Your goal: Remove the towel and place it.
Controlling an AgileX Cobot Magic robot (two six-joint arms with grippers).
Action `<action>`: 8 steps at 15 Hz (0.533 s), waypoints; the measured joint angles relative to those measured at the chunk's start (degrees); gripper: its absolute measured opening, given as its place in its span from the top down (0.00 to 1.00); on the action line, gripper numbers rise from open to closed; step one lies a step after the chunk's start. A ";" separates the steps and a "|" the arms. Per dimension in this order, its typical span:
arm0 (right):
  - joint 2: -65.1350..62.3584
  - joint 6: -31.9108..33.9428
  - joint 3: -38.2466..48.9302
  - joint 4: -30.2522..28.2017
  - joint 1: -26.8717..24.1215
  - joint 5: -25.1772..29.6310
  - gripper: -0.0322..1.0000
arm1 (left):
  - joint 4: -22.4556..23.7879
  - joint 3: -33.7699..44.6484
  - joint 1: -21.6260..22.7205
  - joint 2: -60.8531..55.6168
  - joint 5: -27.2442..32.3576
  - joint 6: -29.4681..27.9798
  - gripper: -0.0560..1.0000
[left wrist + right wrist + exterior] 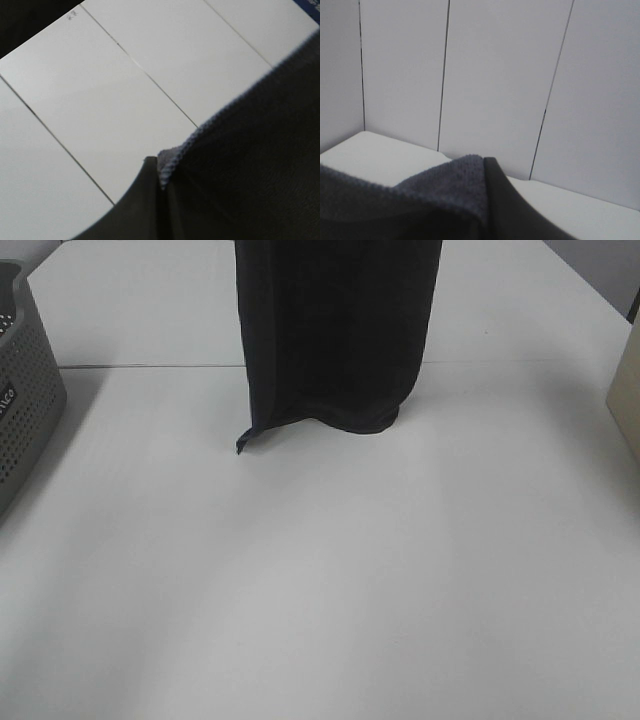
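My left gripper (156, 170) is pressed together on a hemmed edge of the towel (335, 330). I can see one dark finger with the cloth bunched against it. My right gripper (486, 167) is clamped on the towel as well, with the terry pile folded over beside its dark finger. Neither gripper shows in the high view. There the towel hangs as a dark, narrow drape from above the top of the picture, over the far middle of the white table (320, 590). Its lower edge curls at table level, and I cannot tell whether it touches or hangs just clear. One corner pokes out to the left. A grey perforated basket (25, 390) sits at the table's left edge, well apart from the towel. A tan object (628, 400) shows at the right edge, too cut off for me to identify.
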 joint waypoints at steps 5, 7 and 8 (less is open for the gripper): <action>10.31 0.17 -6.70 5.84 0.17 -12.95 0.95 | 6.47 -20.05 4.58 15.30 -6.99 -11.12 0.95; 13.29 0.40 -12.43 6.13 0.17 -10.77 0.95 | 13.24 -37.41 5.04 23.15 2.81 -17.88 0.95; 13.41 0.40 -12.83 6.13 0.17 -9.57 0.95 | 15.99 -41.83 5.04 25.10 6.88 -19.54 0.95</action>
